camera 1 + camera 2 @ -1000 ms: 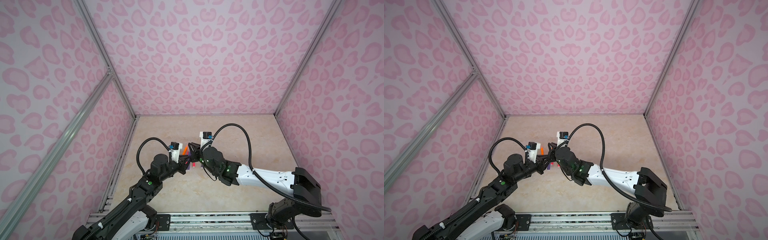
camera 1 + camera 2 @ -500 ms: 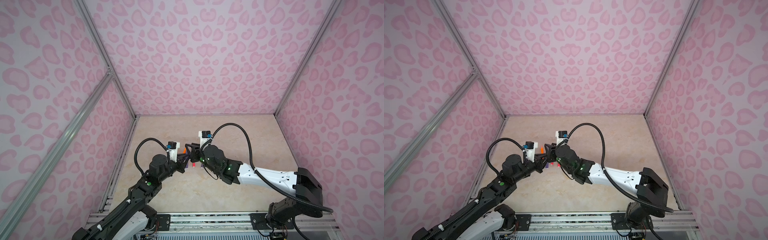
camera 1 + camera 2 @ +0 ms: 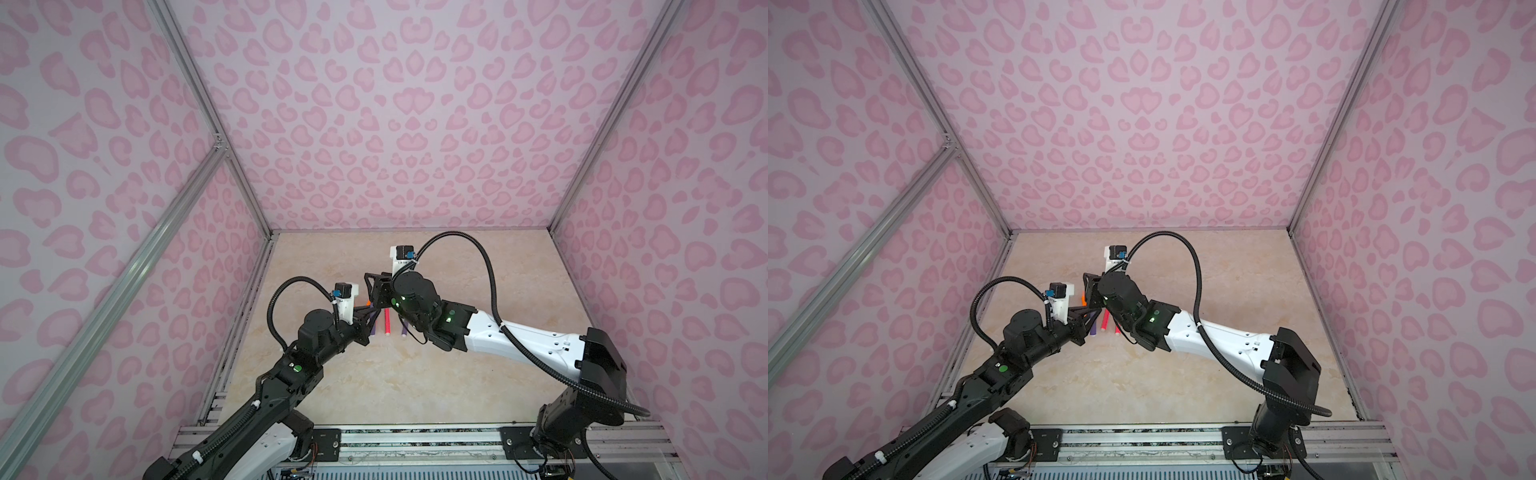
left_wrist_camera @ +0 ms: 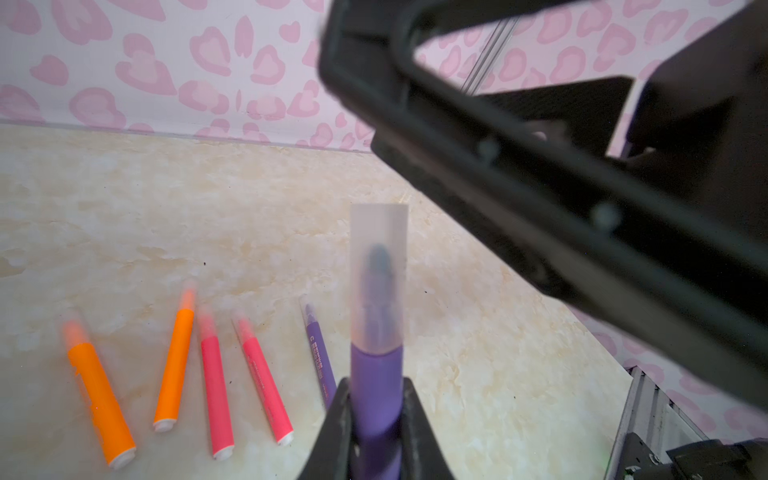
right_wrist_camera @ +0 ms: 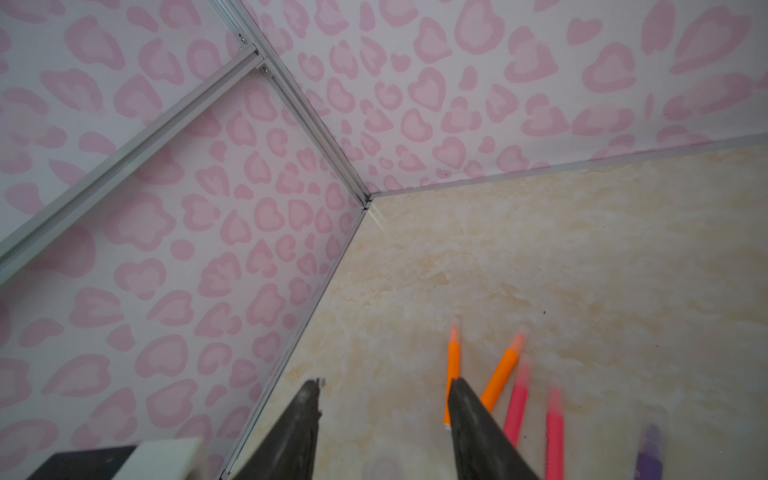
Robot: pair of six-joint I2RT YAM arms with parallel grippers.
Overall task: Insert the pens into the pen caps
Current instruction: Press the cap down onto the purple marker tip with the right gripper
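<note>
Within left pincer (image 4: 376, 388), seemingly capped pen (image 4: 376, 368)

Left tool (image 4: 376, 388) clamping purple pen (image 4: 376, 365), clear cap (image 4: 378, 266) over its tip, five pens (image 4: 216, 386) lying beside

I'm working in a lab test cell: pink heart-print walls (image 3: 407, 104) around the jaws, aluminium frame rails (image 3: 194, 87), marble-look tabletop (image 3: 415, 382) beneath them.
</note>
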